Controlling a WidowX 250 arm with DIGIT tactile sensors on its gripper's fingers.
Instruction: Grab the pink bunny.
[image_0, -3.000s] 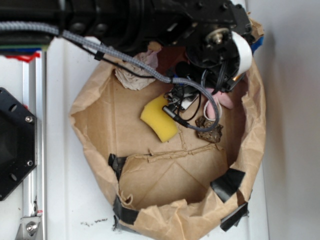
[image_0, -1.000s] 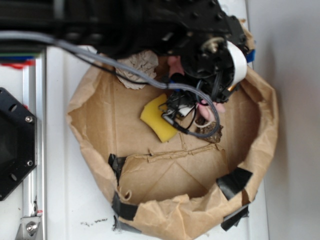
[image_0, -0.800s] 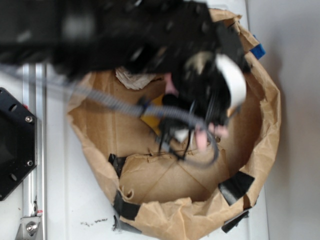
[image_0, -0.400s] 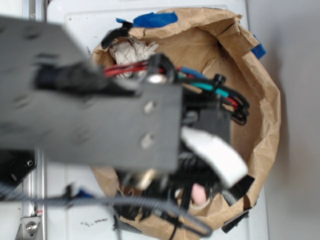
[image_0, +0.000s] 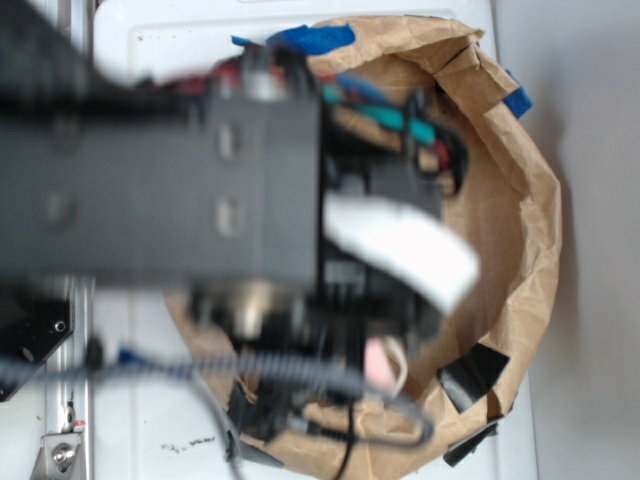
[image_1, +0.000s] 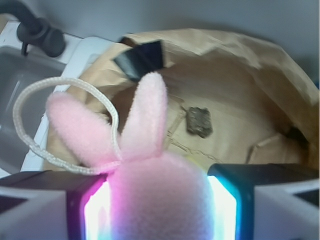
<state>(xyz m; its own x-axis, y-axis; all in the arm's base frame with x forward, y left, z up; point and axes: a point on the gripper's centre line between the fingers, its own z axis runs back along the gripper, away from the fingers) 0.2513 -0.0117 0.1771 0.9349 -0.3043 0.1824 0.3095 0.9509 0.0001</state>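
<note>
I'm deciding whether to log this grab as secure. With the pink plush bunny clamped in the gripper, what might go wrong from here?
The gripper pinches the pale-pink plush bunny by its soft, compressible body, so it might slip free during fast motion. Its white loop tag hangs loose beside the ears and could snag the crumpled rim of the brown paper bag. The exterior view is badly motion-blurred, so it cannot confirm the hold.

Arm (image_0: 160, 190): broad flat black link, blurred, two round screw heads on its face. White band (image_0: 400, 245) across the wrist section. Bundle of red, teal and blue wires (image_0: 400, 115) tied along the top. Grey braided cable (image_0: 200, 368) looping underneath. Gripper (image_1: 160, 200): black fingers (image_1: 240, 185), pale pads glowing pink and cyan.
</note>
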